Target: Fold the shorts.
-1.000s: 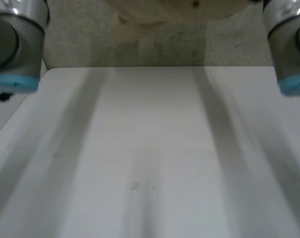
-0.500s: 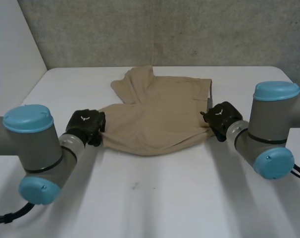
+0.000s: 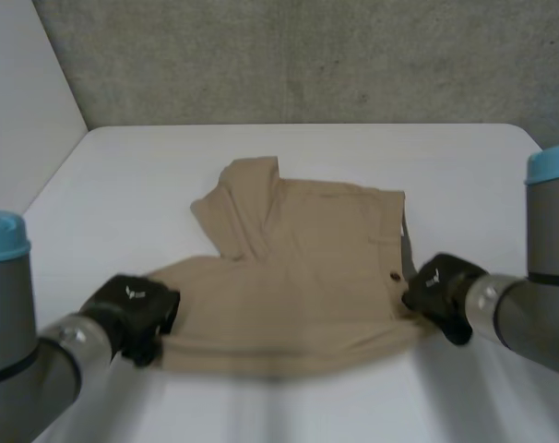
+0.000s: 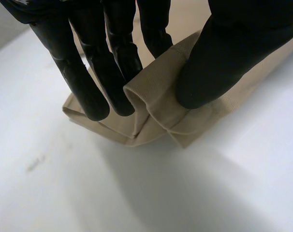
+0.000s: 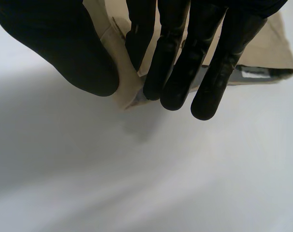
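1. The shorts (image 3: 298,277) lie on the bench (image 3: 113,175), long axis running between my hands.
2. My left hand (image 3: 132,314) pinches the near left corner; my right hand (image 3: 443,291) pinches the near right corner.
3. The far edge lies straight ahead.

The tan shorts (image 3: 298,277) lie mid-table, near edge doubled over, one leg rumpled and folded back at the far left, waistband facing right.
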